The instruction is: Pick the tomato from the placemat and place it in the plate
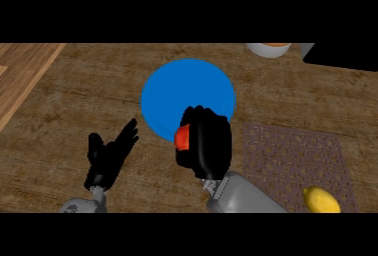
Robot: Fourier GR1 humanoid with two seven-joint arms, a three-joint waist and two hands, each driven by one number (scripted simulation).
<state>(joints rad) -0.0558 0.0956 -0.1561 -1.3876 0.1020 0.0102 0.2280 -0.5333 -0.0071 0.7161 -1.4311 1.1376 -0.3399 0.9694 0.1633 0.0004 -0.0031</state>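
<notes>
The brown tabletop takes up most of the view. A lighter wooden strip runs along its left side. The widest bare stretch lies left of the blue plate, between it and that strip. More bare surface lies above the plate.

The plate sits near the middle. The right hand comes in from below and covers the plate's lower right rim. Its fingers are curled round the red tomato, and only a sliver of red shows at the hand's left side. The tomato is at the plate's lower edge, off the placemat. I cannot tell how high it is held.

The left hand shows at lower left, released, fingers straight and pointing up. It is apart from the plate, with a band of tabletop between them.

The woven placemat lies just right of the right hand. A yellow lemon sits near its lower edge. At the far edge, a pale bowl is cut off by the frame, and beside it a dark object fills the top right corner. Both are well apart from the plate.
</notes>
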